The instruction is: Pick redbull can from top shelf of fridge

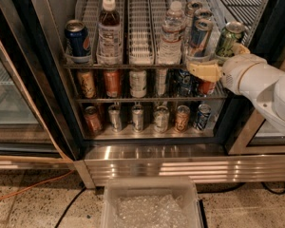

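"Any free room on the pale grey wire top shelf (140, 42)?"

"The middle lane, between the brown-liquid bottle with a white cap (109, 32) and the clear plastic water bottle (171, 34)."

"Around the slim blue-and-silver redbull can (200, 36)?"

"Tight. Water bottle on its left, green aluminium can (228, 38) on its right, silver-topped cans (194, 7) behind. Only its front is open, and the tan gripper (194, 71) sits just below it, at the shelf's front edge."

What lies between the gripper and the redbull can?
Camera view: only the front edge of the top shelf; the gripper sits just below the redbull can.
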`<state>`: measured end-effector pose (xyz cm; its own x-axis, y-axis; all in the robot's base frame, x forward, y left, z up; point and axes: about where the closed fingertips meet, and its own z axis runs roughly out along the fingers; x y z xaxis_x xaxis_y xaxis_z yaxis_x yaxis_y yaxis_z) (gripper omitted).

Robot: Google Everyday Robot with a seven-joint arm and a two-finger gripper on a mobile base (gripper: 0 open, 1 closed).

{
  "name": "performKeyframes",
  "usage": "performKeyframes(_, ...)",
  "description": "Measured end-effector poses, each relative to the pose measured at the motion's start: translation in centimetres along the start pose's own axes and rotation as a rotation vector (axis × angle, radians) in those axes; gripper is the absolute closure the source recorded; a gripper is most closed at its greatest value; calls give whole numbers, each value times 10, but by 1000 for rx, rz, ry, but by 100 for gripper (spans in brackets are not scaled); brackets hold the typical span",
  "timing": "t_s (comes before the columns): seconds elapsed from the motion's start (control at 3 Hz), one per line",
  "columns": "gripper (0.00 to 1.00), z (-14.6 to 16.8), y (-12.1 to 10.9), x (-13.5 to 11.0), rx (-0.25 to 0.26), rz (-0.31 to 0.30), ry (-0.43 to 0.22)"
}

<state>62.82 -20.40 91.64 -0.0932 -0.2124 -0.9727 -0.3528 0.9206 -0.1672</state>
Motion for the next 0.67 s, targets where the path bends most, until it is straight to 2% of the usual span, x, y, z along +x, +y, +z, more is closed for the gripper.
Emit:
performKeyframes(0.33,42,0,0,0,0,0,0)
performKeyframes(0.67,49,0,0,0,0,0,0)
